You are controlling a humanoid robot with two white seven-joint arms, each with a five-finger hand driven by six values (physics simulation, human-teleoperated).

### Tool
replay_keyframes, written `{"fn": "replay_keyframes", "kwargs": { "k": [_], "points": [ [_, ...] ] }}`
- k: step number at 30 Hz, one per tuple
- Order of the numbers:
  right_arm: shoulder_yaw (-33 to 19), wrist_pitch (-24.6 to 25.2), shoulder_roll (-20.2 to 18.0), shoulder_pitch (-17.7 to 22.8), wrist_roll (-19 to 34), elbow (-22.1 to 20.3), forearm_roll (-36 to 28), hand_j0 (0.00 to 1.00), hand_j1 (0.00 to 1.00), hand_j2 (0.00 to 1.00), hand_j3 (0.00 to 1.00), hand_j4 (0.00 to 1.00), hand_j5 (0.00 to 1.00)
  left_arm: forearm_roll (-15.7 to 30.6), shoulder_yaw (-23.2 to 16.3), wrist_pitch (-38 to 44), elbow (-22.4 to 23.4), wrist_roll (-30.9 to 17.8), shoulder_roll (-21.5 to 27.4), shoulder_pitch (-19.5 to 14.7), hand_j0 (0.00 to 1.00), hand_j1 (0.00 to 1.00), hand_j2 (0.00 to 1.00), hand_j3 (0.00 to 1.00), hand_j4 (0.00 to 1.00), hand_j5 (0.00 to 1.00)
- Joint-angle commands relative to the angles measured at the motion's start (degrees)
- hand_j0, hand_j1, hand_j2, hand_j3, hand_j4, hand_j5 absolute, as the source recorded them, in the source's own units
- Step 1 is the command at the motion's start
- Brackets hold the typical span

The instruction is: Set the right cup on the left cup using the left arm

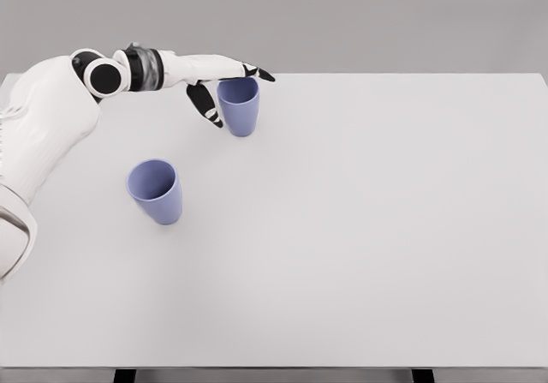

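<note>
Left hand around upright blue cup

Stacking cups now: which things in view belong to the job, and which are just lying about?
In the job:
- blue plastic cup on the right
- blue plastic cup on the left
- left robot hand, fingers around the right cup

Lying about:
- nothing; only the white table

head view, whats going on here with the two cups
A white humanoid arm reaches in from the left, and its left hand is at the farther blue cup, the one on the right. The fingers are spread around the cup's rim and side, thumb on the near side; a firm grasp cannot be confirmed yet. The cup stands upright on the white table. The other blue cup stands alone nearer the camera, to the left. The right arm is not visible.
</note>
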Motion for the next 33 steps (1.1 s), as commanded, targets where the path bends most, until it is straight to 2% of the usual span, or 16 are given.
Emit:
{"fn": "replay_keyframes", "kwargs": {
  "k": [1, 3, 10, 14, 17, 21, 23, 24, 27, 33],
  "points": [
    [0.0, 0.0, 0.0, 0.0, 0.0, 0.0, 0.1, 1.0, 1.0, 1.0, 1.0, 1.0, 1.0, 0.4, 0.2, 0.2, 0.0, 0.8, -0.2, 0.0, 0.94, 0.94, 0.94, 0.94, 0.94, 0.94],
    [0.0, -0.1, 0.0, 0.0, 0.0, 0.0, 0.1, 1.0, 1.0, 1.0, 1.0, 1.0, 1.0, 0.4, 0.2, 0.2, 0.0, 1.0, -0.2, 0.0, 0.75, 0.75, 0.75, 0.75, 0.75, 0.75],
    [0.0, 0.0, 0.0, 0.0, 0.0, 0.0, 0.1, 1.0, 1.0, 1.0, 1.0, 1.0, 1.0, 0.4, -0.1, 0.2, 0.0, 0.8, -0.1, 0.4, 0.63, 0.63, 0.63, 0.63, 0.63, 0.63],
    [0.0, 0.0, 0.0, 0.0, 0.0, 0.0, 0.1, 1.0, 1.0, 1.0, 1.0, 1.0, 1.0, 0.7, 0.2, 0.2, -0.3, 0.9, 0.8, 0.4, 0.49, 0.49, 0.49, 0.49, 0.49, 0.49],
    [0.0, -0.1, 0.0, 0.0, 0.0, 0.0, 0.1, 1.0, 1.0, 1.0, 1.0, 1.0, 1.0, 1.0, 0.3, 0.2, -0.9, 0.7, 1.7, 0.4, 0.47, 0.47, 0.47, 0.47, 0.47, 0.47],
    [0.0, 0.0, 0.0, 0.0, 0.0, 0.0, 0.1, 1.0, 1.0, 1.0, 1.0, 1.0, 1.0, 1.3, 0.3, 0.2, -4.2, 0.5, 2.5, 0.4, 0.46, 0.46, 0.46, 0.46, 0.46, 0.46],
    [0.0, -0.1, 0.0, 0.0, 0.0, 0.0, 0.1, 1.0, 1.0, 1.0, 1.0, 1.0, 1.0, 2.1, 0.4, 0.2, -8.2, 0.4, 4.8, 0.4, 0.46, 0.46, 0.46, 0.46, 0.46, 0.46],
    [0.0, -0.1, 0.0, 0.0, 0.0, 0.0, 0.1, 1.0, 1.0, 1.0, 1.0, 1.0, 1.0, 4.8, 0.2, 0.2, -11.4, 0.3, 7.1, 0.5, 0.45, 0.45, 0.45, 0.45, 0.45, 0.45],
    [0.0, -0.1, 0.0, 0.0, 0.0, 0.0, 0.1, 1.0, 1.0, 1.0, 1.0, 1.0, 1.0, 7.2, -0.1, 0.2, -16.7, 0.2, 10.4, 0.5, 0.43, 0.43, 0.43, 0.43, 0.43, 0.43],
    [0.0, -0.1, 0.0, 0.0, 0.0, 0.0, 0.1, 1.0, 1.0, 1.0, 1.0, 1.0, 1.0, 15.2, -0.6, 0.2, -32.6, 0.3, 21.8, 1.2, 0.42, 0.42, 0.42, 0.42, 0.42, 0.42]
  ]
}}
